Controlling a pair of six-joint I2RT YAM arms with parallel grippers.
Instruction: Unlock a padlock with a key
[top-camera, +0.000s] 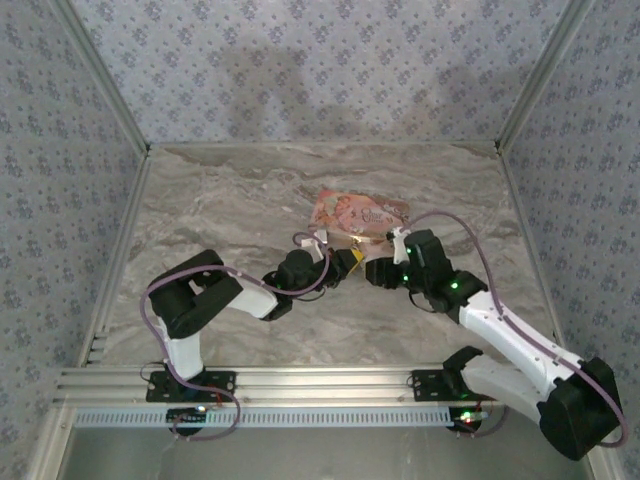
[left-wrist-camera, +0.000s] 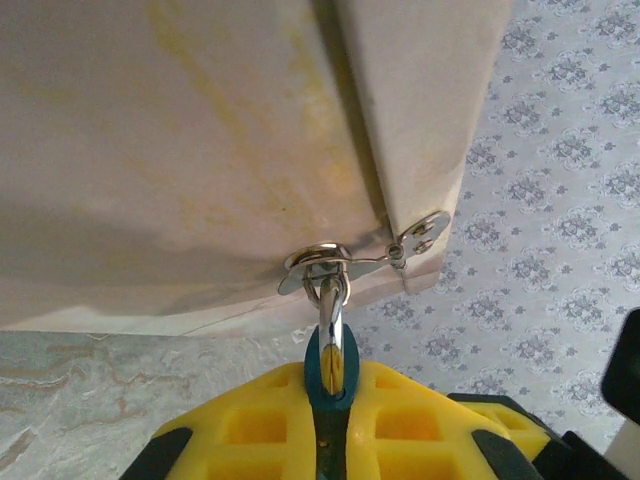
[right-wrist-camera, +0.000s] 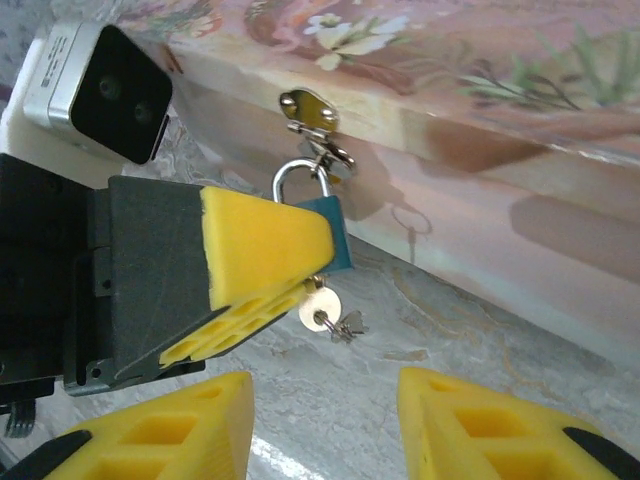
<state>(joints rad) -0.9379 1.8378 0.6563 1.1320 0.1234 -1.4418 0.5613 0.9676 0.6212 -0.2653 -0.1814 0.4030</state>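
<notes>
The small blue padlock (left-wrist-camera: 333, 365) hangs by its silver shackle (right-wrist-camera: 295, 180) from a metal hasp (left-wrist-camera: 320, 262) on the edge of the pink storybook (top-camera: 355, 212). My left gripper (left-wrist-camera: 335, 400) is shut on the padlock body, its yellow fingers (right-wrist-camera: 260, 245) pinching it from both sides. A round-headed silver key (right-wrist-camera: 320, 308) with a small ring sticks out of the padlock's underside. My right gripper (right-wrist-camera: 325, 425) is open just below and short of the key, with nothing between its fingers. From above, the two grippers (top-camera: 345, 262) (top-camera: 378, 268) meet at the book's near edge.
The book lies on the marble-patterned table (top-camera: 220, 200), boxed in by patterned walls on three sides. An aluminium rail (top-camera: 300, 380) runs along the near edge by the arm bases. The left wrist camera housing (right-wrist-camera: 95, 90) is close to my right gripper.
</notes>
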